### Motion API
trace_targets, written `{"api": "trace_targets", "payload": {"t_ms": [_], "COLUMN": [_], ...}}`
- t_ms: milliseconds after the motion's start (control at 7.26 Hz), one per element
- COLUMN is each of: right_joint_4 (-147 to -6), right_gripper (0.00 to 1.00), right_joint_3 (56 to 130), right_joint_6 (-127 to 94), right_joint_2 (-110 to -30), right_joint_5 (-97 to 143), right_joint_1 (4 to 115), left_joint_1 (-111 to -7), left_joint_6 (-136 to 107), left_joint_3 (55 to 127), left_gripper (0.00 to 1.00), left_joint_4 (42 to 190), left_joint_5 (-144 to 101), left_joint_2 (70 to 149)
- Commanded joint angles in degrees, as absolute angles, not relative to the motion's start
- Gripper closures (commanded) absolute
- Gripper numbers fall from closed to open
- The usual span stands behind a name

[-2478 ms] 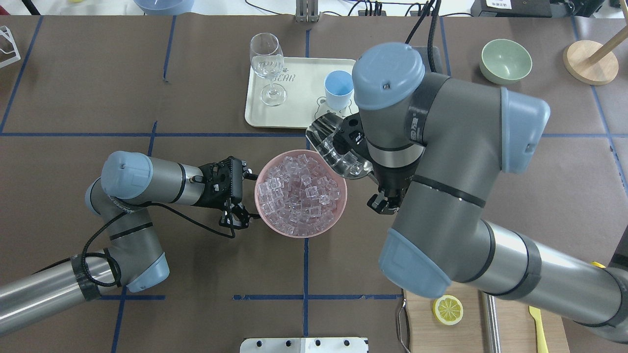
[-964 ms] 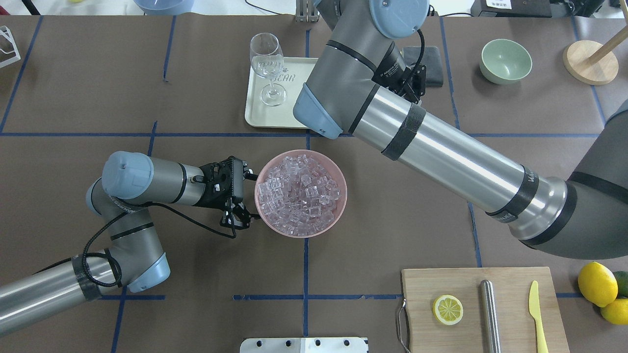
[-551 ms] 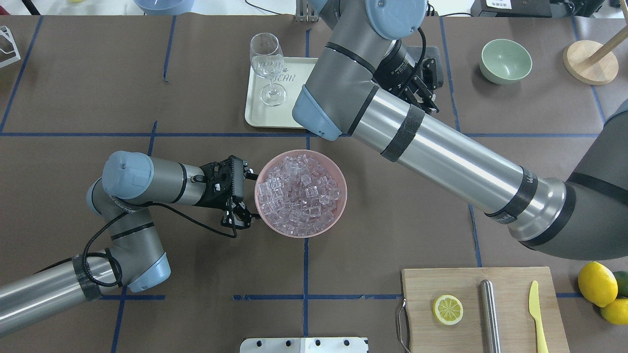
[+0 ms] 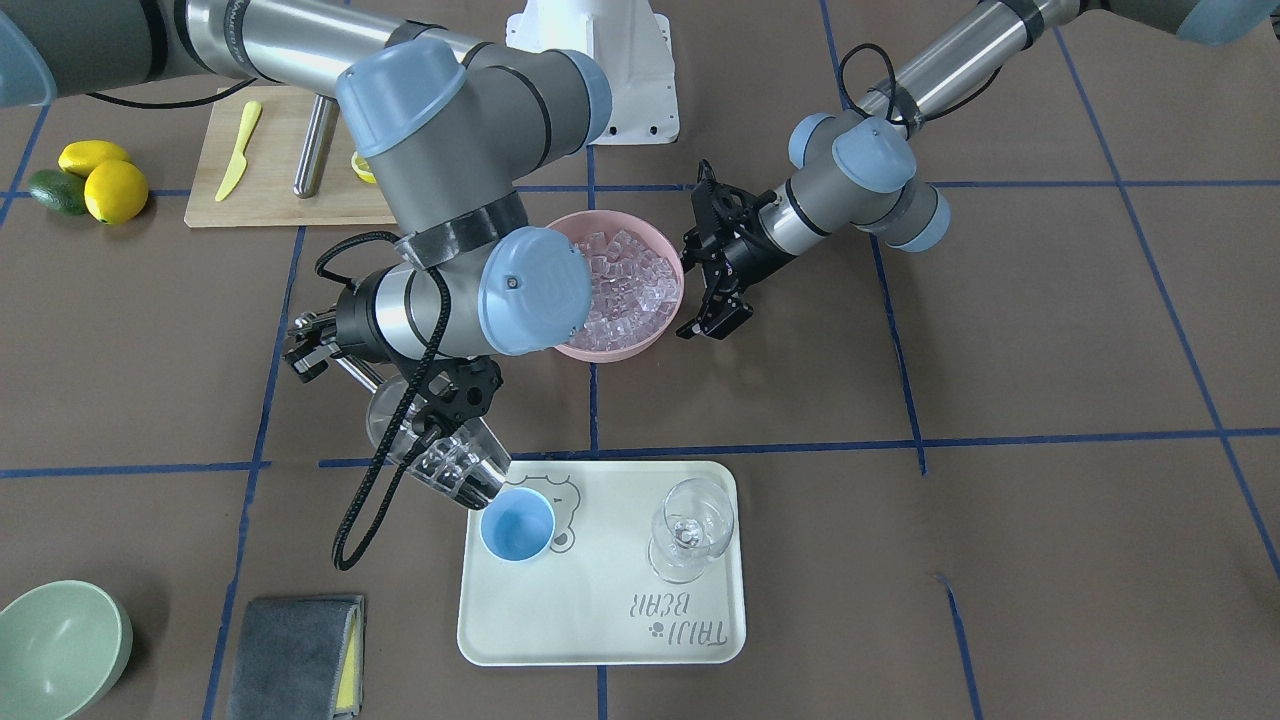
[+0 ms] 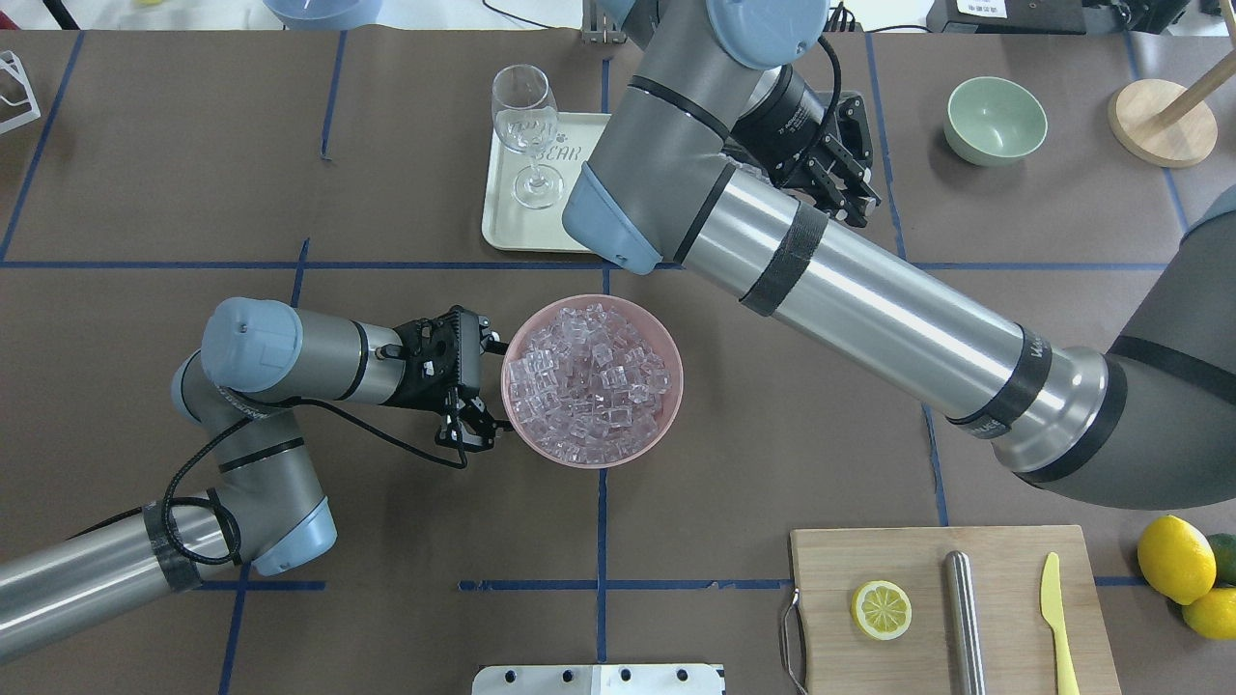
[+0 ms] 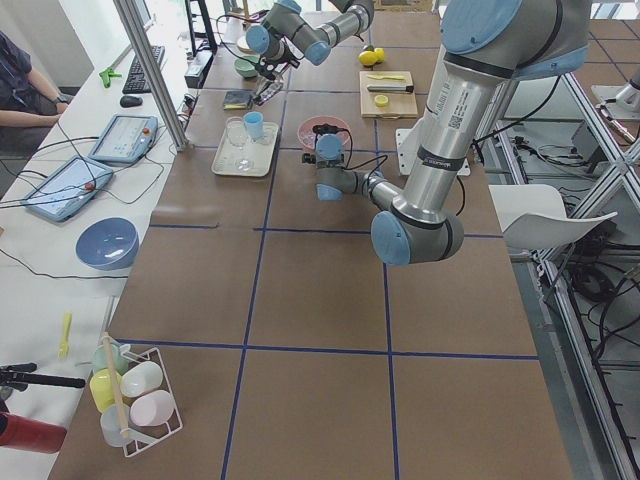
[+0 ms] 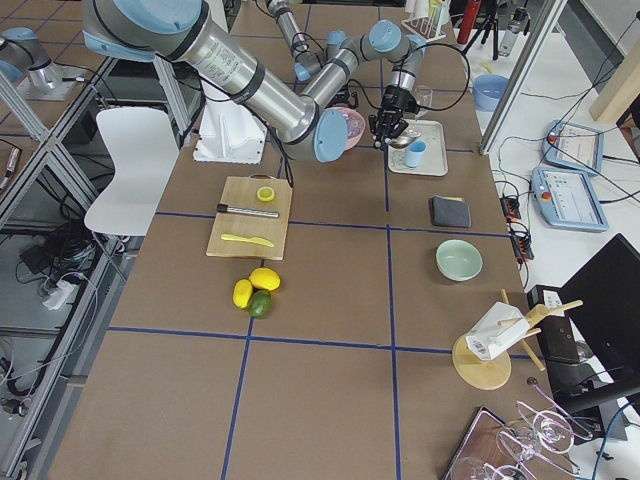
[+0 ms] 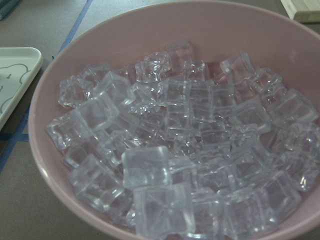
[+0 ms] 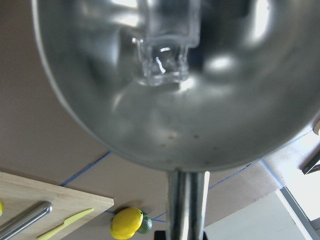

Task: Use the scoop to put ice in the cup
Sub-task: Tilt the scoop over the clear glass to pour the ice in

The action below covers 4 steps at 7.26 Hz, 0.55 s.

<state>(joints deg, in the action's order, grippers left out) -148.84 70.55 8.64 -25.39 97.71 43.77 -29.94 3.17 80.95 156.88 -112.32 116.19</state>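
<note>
Over the brown table (image 4: 1000, 330) we see the right gripper (image 4: 318, 352) clenched on the handle of the scoop (image 4: 395, 435), whose long axis slants down and away from the robot, blade holding ice (image 4: 448, 466), mouth beside the blue cup (image 4: 517, 527) on the far tray (image 4: 600, 620).

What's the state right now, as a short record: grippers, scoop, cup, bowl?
right gripper: shut on the scoop handle
scoop: tilted, mouth at the cup rim, ice inside
cup: on the tray, no ice seen in it
left gripper: open, beside the pink bowl
pink bowl: heaped with ice
</note>
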Motion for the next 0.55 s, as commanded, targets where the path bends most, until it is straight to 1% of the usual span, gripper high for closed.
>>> {"api": "trace_targets", "payload": {"t_ms": [0, 413], "right_joint_4": [-149.58, -152.49], "right_gripper": [1.00, 1.00], "right_joint_3": [70.14, 69.44], "right_joint_6": [10.36, 12.92], "right_joint_2": [-25.14, -23.39], "right_joint_5": [95.55, 93.60], "right_joint_1": [43.77, 43.77], "left_joint_1": [-29.97, -29.88], "left_joint_6": [3.16, 3.16], "left_joint_3": [80.95, 80.95], "left_gripper": [0.00, 0.00], "left_joint_4": [156.88, 156.88], "left_joint_5": [-112.32, -112.32], "left_joint_2": [116.19, 116.10]}}
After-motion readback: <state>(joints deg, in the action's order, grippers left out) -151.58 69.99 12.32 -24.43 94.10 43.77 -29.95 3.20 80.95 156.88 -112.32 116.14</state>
